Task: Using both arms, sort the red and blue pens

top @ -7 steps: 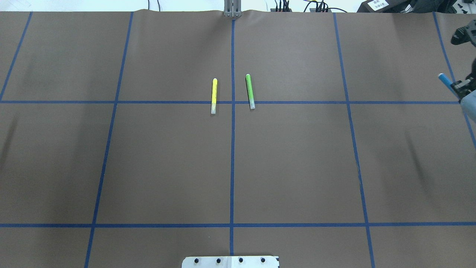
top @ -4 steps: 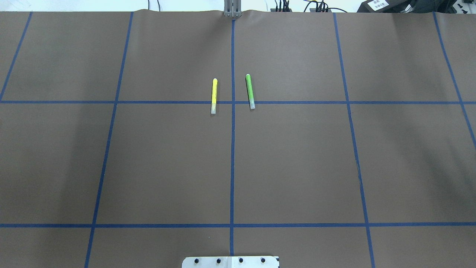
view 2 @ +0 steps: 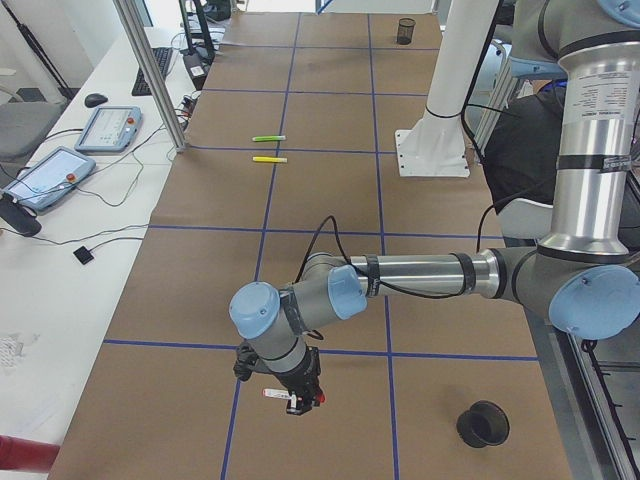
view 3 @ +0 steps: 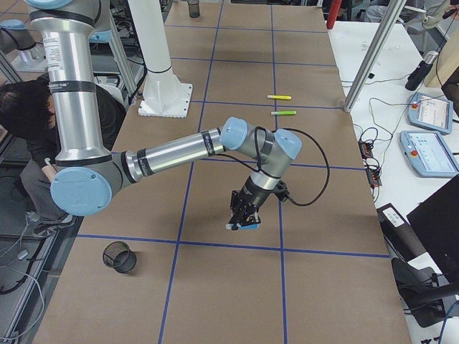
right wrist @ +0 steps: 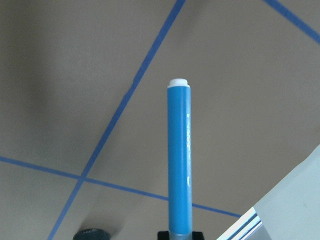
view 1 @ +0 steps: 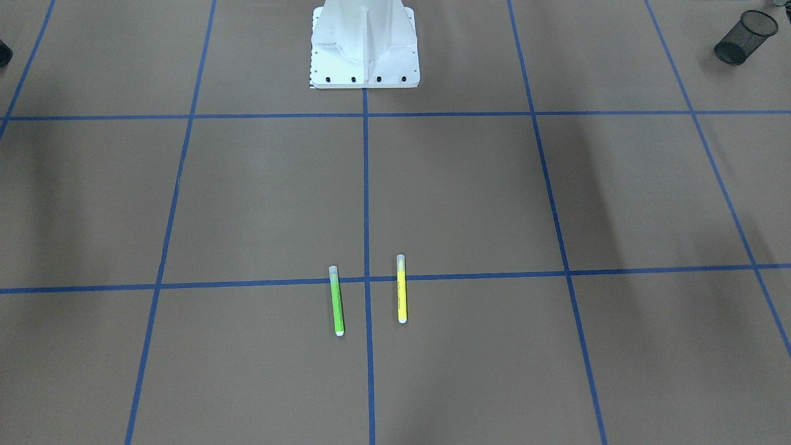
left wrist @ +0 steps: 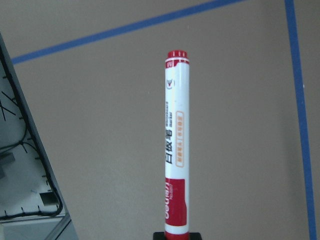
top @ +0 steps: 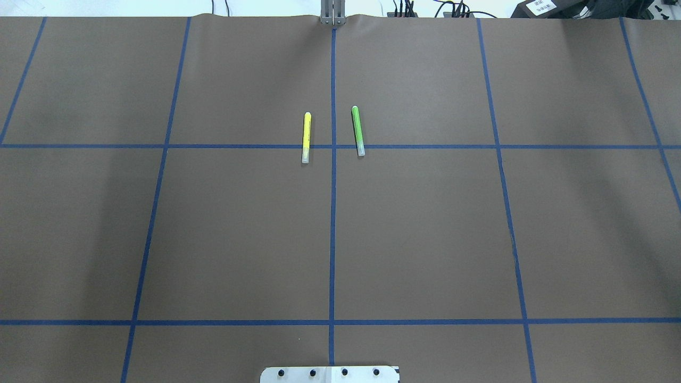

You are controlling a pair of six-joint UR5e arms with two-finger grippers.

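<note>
The red pen (left wrist: 177, 150), a white marker with a red cap and red end, sticks out from my left gripper (left wrist: 177, 235), which is shut on its cap end. In the exterior left view this gripper (view 2: 297, 395) hangs high over the table near a tape crossing. The blue pen (right wrist: 179, 160), white end outward, is held the same way in my shut right gripper (right wrist: 180, 235). In the exterior right view that gripper (view 3: 242, 215) hovers high over the table near a blue tape line. Neither gripper appears in the overhead or front-facing views.
A yellow pen (top: 306, 136) and a green pen (top: 358, 130) lie side by side at the table's middle. A black mesh cup (view 2: 483, 424) stands near my left gripper, another cup (view 3: 119, 256) near my right. The white pedestal base (view 1: 364, 46) stands at the robot's edge.
My right gripper with the blue pen, at the overhead view's right edge 0.9 s ago, has moved out of that view. The yellow and green pens have not moved.
</note>
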